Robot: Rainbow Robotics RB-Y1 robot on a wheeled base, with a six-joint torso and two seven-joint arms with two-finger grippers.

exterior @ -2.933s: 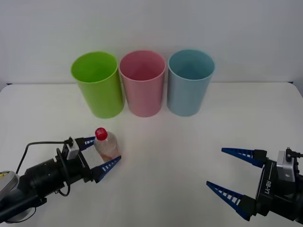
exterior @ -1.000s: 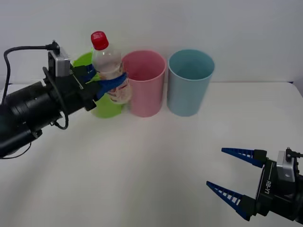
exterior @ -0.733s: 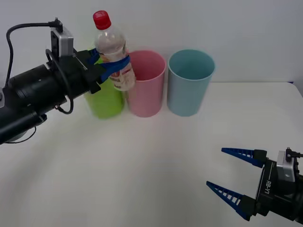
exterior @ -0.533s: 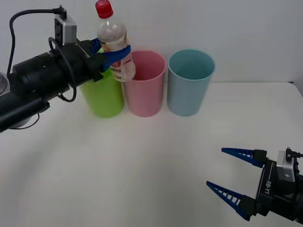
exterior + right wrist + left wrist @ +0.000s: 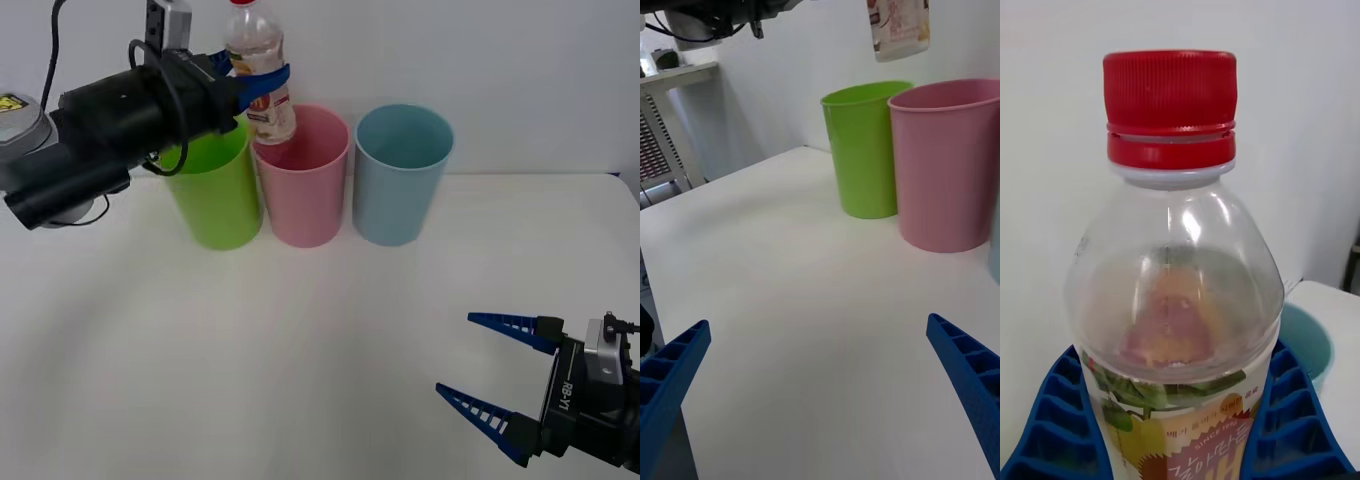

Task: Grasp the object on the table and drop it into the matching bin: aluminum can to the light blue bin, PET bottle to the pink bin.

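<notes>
Bottle (image 5: 1176, 315): clear plastic, red cap (image 5: 1169, 109), label pale orange and white with green leaves. Three cups: lime green (image 5: 210, 190), pink (image 5: 302, 180), light blue (image 5: 400, 178). Table (image 5: 300, 350) plain white. Gripper fingers (image 5: 500, 412) blue, ribbed.

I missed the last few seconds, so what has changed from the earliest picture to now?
The left gripper, shut on the PET bottle, lifted it off the table and carried it up and over to the pink bin, where it now hangs above the rim. The three bins and the open right gripper stayed put.
</notes>
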